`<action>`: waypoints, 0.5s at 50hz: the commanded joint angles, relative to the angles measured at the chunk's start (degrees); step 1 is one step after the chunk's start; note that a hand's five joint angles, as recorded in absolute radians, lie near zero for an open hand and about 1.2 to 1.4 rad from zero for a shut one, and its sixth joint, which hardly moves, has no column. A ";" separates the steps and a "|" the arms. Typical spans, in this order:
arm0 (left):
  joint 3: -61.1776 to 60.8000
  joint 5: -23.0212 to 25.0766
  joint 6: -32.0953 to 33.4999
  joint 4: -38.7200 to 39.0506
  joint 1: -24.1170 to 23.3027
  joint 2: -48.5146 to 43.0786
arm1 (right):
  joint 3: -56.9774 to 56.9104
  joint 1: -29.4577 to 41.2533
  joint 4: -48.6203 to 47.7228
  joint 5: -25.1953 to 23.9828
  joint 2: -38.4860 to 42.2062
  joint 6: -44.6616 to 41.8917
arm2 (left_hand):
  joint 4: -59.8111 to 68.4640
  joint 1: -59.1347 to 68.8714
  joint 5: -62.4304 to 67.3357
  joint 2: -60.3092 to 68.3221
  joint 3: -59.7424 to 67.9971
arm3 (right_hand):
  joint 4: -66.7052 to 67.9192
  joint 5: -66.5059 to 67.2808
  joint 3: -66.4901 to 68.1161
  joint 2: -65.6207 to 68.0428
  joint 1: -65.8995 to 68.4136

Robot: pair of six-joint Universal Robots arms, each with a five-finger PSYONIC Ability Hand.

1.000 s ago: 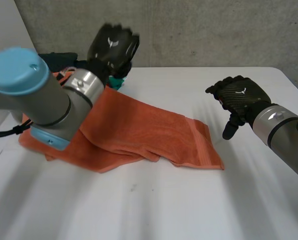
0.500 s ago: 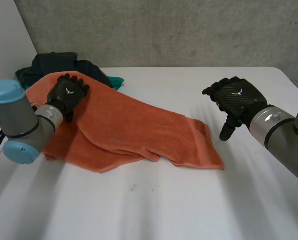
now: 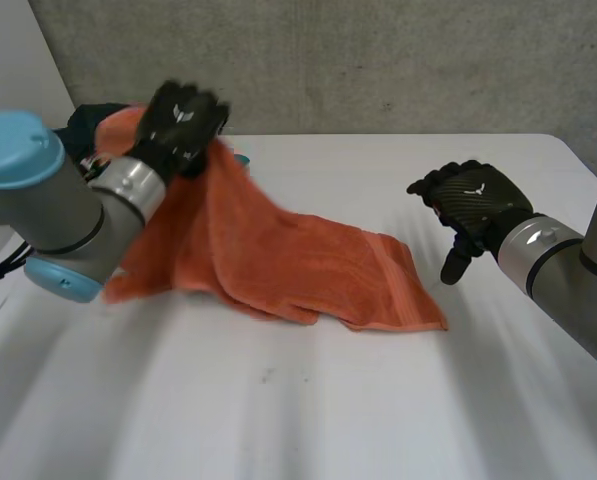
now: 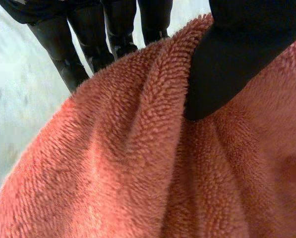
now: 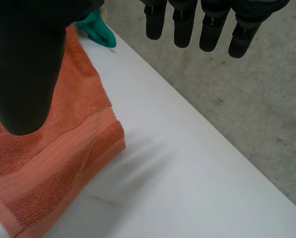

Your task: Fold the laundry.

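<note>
At the far left, the left arm [image 3: 48, 200] reaches in over the white surface [image 3: 308, 410]. The left hand [image 3: 183, 118] is up in the air at the back left. It holds the far left edge of the orange towel [image 3: 298, 265]. In the left wrist view, the thumb [image 4: 232, 69] presses on one side of the towel and the fingers [image 4: 63, 54] are on the other side, so the towel is pinched between them.

Just behind this hand sits a pile of dark clothes [image 3: 83, 122]. A small bit of teal cloth [image 3: 241, 158] peeks out beside the raised edge.

From the left hand, the towel hangs down and then lies across the middle of the surface. It is bunched and partly folded over itself. Its right end lies flat, with a corner toward the front.

To the right of the towel is the right hand [image 3: 475, 200]. It hovers above the surface, near the towel's right end but not touching it. In the right wrist view, its fingers [image 5: 182, 27] are loose and apart from its thumb [image 5: 24, 69], and they hold nothing. Under this hand you can see the towel's striped end and bare surface.

A grey wall [image 3: 378, 60] stands behind it all.
</note>
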 commanded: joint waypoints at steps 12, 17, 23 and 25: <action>-0.17 -2.38 -24.99 -2.21 -15.31 -8.99 | 1.00 -3.81 0.05 -0.32 -2.49 0.00 | 11.55 14.13 15.21 11.67 11.91 | -2.14 -2.80 -2.03 -2.03 -3.07; 2.28 -6.07 -21.84 -4.94 -16.54 -13.05 | 1.35 -5.22 0.22 -0.40 -2.31 0.08 | -30.81 -28.23 -27.16 -30.70 -30.46 | -2.14 -2.80 -2.03 -2.03 -3.07; 1.32 -10.82 -19.80 -5.29 -15.58 -6.65 | 2.84 -6.80 0.58 -0.93 -2.40 -0.09 | -37.69 -35.11 -34.04 -37.58 -37.34 | -2.14 -2.80 -2.03 -2.03 -3.07; -0.08 -11.96 -19.71 -5.82 -14.96 -3.22 | 3.72 -7.15 0.75 -1.02 -2.49 -0.26 | -39.39 -36.81 -35.74 -39.28 -39.04 | -2.14 -2.80 -2.03 -2.03 -3.07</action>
